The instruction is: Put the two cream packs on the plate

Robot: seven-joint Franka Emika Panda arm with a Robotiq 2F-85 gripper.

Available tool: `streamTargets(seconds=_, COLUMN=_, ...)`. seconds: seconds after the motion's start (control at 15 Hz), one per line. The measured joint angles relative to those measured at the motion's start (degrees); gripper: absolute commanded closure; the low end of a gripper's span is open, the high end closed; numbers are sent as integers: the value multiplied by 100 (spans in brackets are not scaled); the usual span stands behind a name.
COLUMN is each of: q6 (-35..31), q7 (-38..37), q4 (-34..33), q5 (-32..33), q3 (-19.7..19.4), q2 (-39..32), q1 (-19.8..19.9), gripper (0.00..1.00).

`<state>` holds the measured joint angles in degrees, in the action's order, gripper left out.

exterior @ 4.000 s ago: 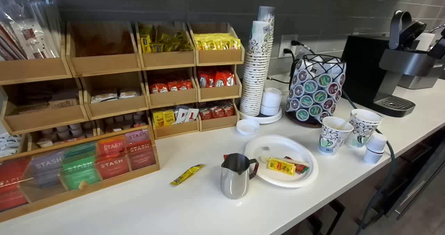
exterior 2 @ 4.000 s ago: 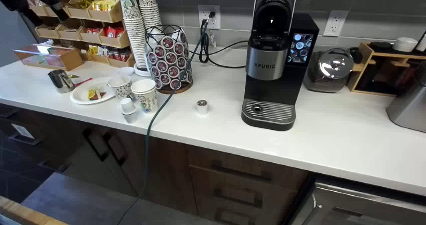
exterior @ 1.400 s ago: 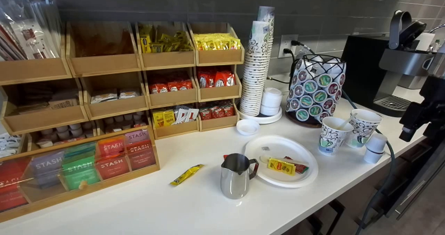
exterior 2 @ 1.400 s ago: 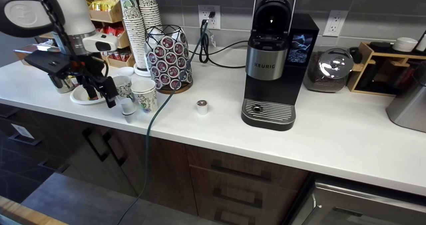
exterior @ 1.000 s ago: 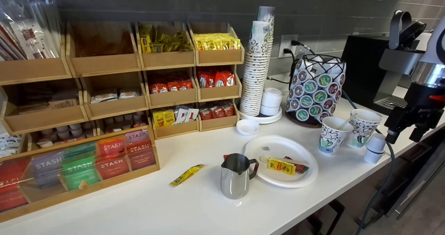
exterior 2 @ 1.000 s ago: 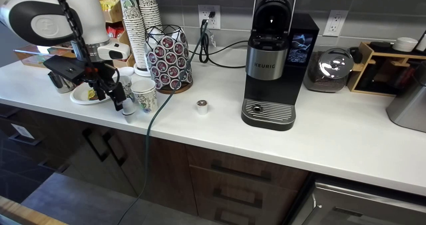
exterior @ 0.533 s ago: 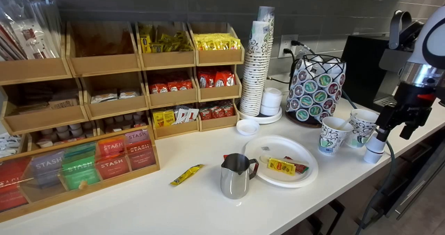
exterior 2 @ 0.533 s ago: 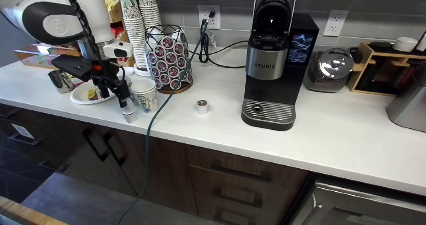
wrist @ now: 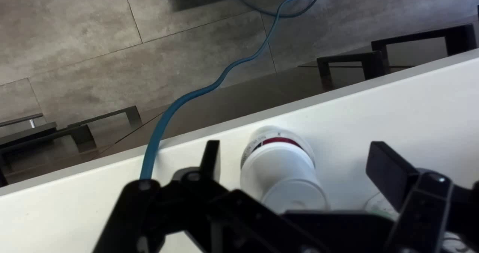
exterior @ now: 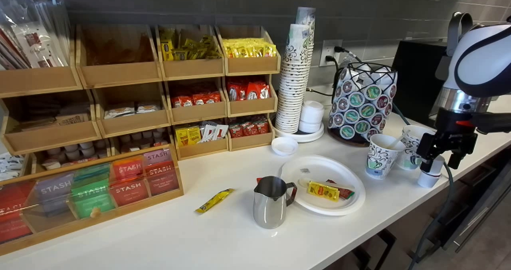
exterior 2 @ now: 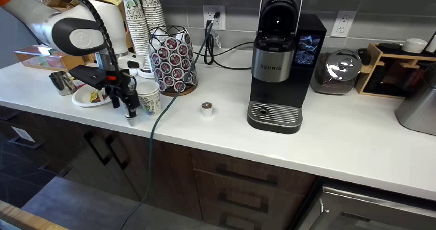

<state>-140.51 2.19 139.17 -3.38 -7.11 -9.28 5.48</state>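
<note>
Two white cream packs are stacked near the counter's front edge. The lower one [exterior: 428, 179] shows in both exterior views [exterior 2: 133, 121]. The upper one [wrist: 278, 170] stands upside down on it, narrow end up, and is partly hidden by my gripper in both exterior views. My gripper [exterior: 440, 165] is open and points down over the stack. In the wrist view the packs stand between the spread fingers [wrist: 294, 152], with a gap on each side. The round white plate [exterior: 315, 165] is apart from the stack and holds yellow and red packets and a wooden stick.
Patterned paper cups [exterior: 383, 158] stand close beside the stack. A steel pitcher [exterior: 269, 206] is at the plate's edge. A pod carousel [exterior: 361, 106] stands behind. A dark cable [exterior 2: 160, 116] hangs over the counter edge. A lone pod [exterior 2: 207, 110] stands nearer the coffee machine [exterior 2: 276, 66].
The arm has come into view and moved over the stacked packs, and the gripper has lowered to the upper pack. The packs, plate and pitcher have not visibly moved.
</note>
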Motion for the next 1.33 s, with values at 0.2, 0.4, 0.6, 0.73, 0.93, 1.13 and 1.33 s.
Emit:
streamTargets(seconds=0.2, q6=-4, q7=-295, q4=-120, q5=61, q3=0, q2=-242, q1=-4, gripper=13)
streamTargets(seconds=0.4, q6=-37, q7=-484, q4=-151, q5=61, q3=0, q2=-340, q1=-3, gripper=42)
streamTargets(seconds=0.6, q6=-200, q7=-591, q4=-146, q5=61, q3=-5, q2=-366, q1=-1, gripper=53)
streamTargets(seconds=0.73, q6=-321, q7=-644, q4=-140, q5=61, q3=-13, q2=-368, q1=0, gripper=48)
streamTargets(seconds=0.93, q6=-437, q7=-701, q4=-130, q5=69, q3=-24, q2=-378, q1=0, gripper=70)
streamTargets(seconds=1.13, q6=-439, q7=-668, q4=-112, q5=82, q3=-10, q2=-360, q1=-6, gripper=70)
streamTargets(seconds=1.33, q6=-437, q7=-370, q4=56, q5=222, q3=101, q2=-143, q1=-48, gripper=70)
